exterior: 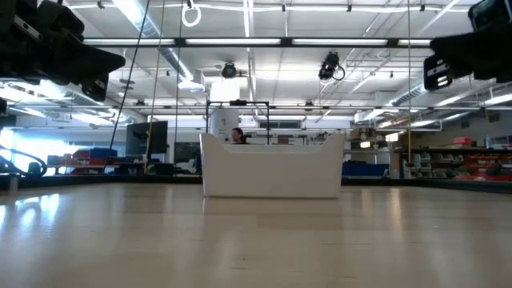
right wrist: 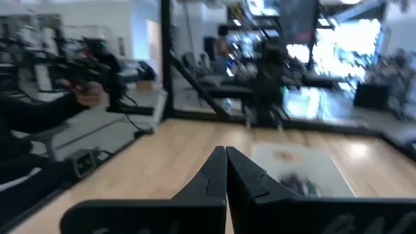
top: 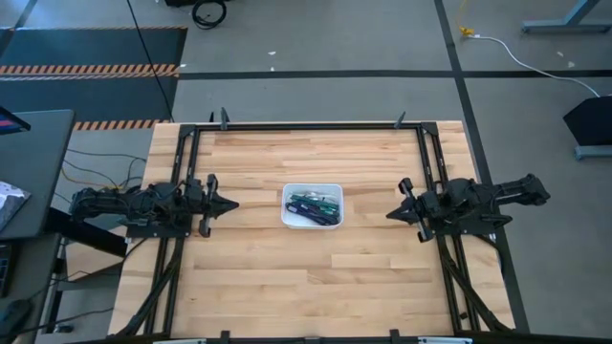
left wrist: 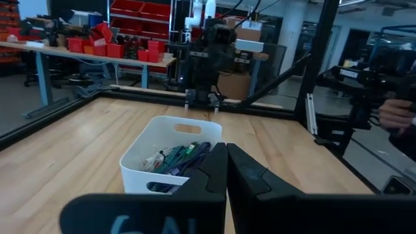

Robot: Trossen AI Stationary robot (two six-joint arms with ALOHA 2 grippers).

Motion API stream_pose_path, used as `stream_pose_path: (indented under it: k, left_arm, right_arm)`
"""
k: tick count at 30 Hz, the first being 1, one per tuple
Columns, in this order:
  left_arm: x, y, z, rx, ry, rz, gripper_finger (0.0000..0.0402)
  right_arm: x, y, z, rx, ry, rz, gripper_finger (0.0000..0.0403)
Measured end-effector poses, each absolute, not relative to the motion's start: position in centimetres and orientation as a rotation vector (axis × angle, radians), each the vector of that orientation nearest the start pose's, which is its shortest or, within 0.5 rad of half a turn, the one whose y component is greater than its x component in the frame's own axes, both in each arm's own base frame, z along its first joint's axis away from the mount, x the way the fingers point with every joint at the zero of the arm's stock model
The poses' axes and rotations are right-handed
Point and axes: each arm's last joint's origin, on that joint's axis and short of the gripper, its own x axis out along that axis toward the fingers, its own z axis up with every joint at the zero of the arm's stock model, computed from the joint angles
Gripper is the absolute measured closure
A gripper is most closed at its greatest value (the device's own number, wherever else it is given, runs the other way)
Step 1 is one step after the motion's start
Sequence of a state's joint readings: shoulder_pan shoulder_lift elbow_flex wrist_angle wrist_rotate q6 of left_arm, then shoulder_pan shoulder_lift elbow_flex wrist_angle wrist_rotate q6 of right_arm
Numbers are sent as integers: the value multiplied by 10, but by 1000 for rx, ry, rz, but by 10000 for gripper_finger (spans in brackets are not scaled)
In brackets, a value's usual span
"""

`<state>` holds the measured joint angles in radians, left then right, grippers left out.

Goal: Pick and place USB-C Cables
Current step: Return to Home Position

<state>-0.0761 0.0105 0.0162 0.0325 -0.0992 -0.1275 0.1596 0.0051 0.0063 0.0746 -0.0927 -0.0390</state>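
The USB-C cables [top: 313, 204] lie as a heap of teal, green, purple and pale bundles inside the white rounded-square tray [top: 287, 218] at the table's middle; the left wrist view shows the cables [left wrist: 177, 158] in the tray [left wrist: 140, 172]. My left gripper [top: 233, 204] hovers shut near the table's left side, pointing at the tray. My right gripper [top: 389, 215] hovers shut near the right side, also pointing at the tray. In the low view the tray's wall [exterior: 272, 170] hides the cables.
A black frame [top: 316, 125] runs round the table's far, left and right sides. Bare wood [top: 306, 287] lies between the tray and the near edge. A person's hand [left wrist: 395, 114] holds a black device beyond the table; a sleeve [right wrist: 39, 114] shows in the right wrist view.
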Motion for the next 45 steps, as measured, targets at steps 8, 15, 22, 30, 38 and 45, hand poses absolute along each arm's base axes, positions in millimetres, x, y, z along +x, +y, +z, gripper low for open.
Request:
stream_pose_path:
  k: [8, 15, 22, 30, 38, 45]
  left_arm:
    - [97, -5, 172, -148, -31, 6, 397]
    - [91, -4, 191, -111, -27, 17, 397]
    - [97, -3, 171, -122, -58, 74, 397]
    - [97, -3, 170, -97, -45, 69, 397]
    - [97, -3, 170, -83, -41, 67, 394]
    - [98, -3, 170, -88, -53, 68, 383]
  right_arm:
    - [96, 12, 168, 18, -14, 158, 402]
    - [97, 11, 168, 23, -14, 140, 402]
    - [97, 11, 167, 19, -18, 138, 400]
    - [97, 11, 167, -1, -17, 125, 400]
    - [97, 10, 166, -3, -11, 102, 398]
    - [97, 10, 166, -3, -11, 102, 398]
